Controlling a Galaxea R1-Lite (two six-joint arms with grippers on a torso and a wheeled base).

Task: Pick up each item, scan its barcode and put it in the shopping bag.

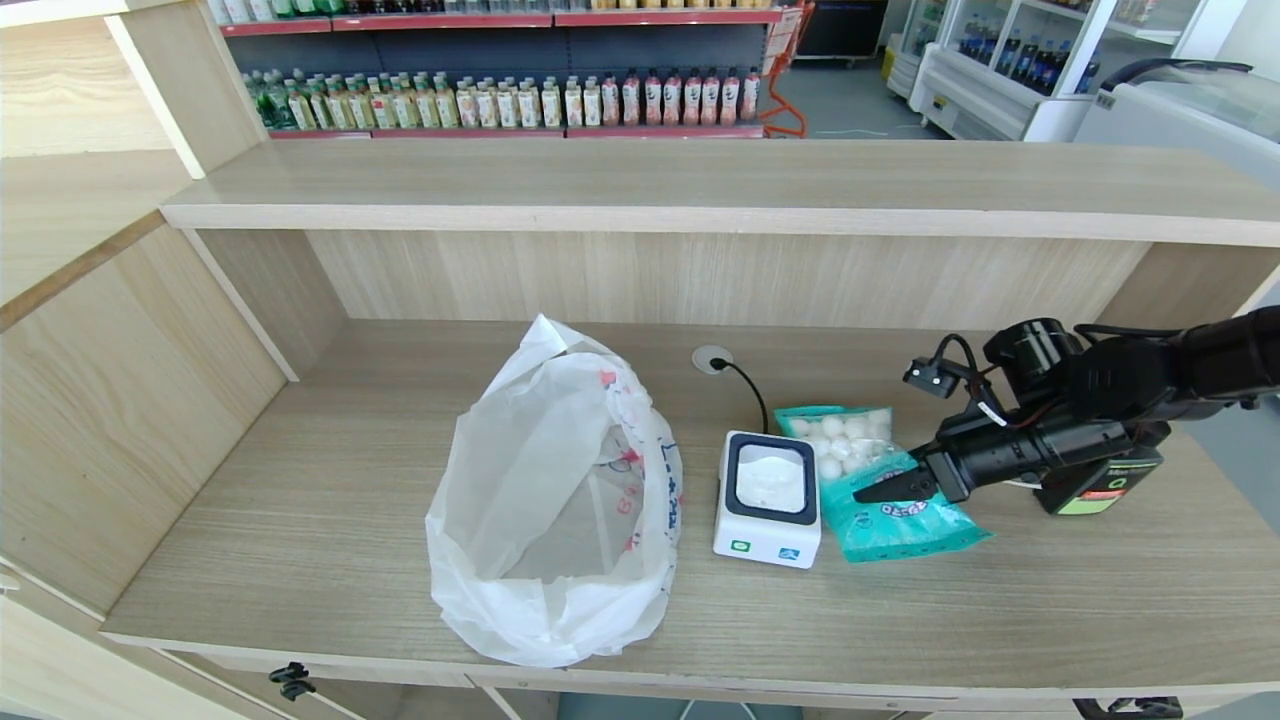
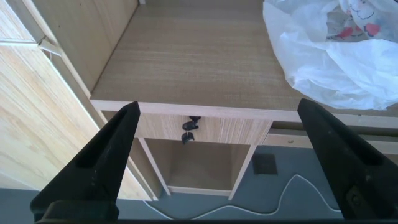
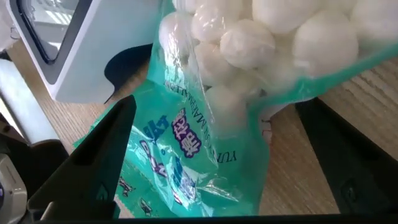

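Teal packet of white balls point(image 1: 850, 450) is lying flat on the wooden counter point(image 1: 330, 480), right of centre in the head view, and I am counting only one of it. Its upper part is clear and is showing many round white balls pressed together. Its lower part is teal with purple and blue print, and the film is wrinkling. The packet is lying just beside the barcode scanner point(image 1: 768, 497), on its right side, and is appearing to touch it.

One scanner is standing there, a small white box with a dark-framed window facing up. One black cable point(image 1: 752, 395) is running from it to a round hole in the counter behind.

One shopping bag point(image 1: 555, 470) is standing left of the scanner, near the centre of the frame. It is white and thin, with red and blue print, and its mouth is gaping upward.

One dark box point(image 1: 1095, 492) with a green label is standing at the right of the frame, mostly hidden behind the right arm.

The right gripper point(image 1: 895, 487) is hovering low over the teal part of the packet, pointing toward the scanner. In the right wrist view its fingers point(image 3: 99, 162) are spreading wide with the packet point(image 3: 249, 74) between them, not pinching it; whether they are touching it, I cannot tell.

The left gripper point(image 2: 217, 106) is hanging released, holding nothing, before the near edge of the counter point(image 2: 199, 56), near the bag point(image 2: 336, 56).
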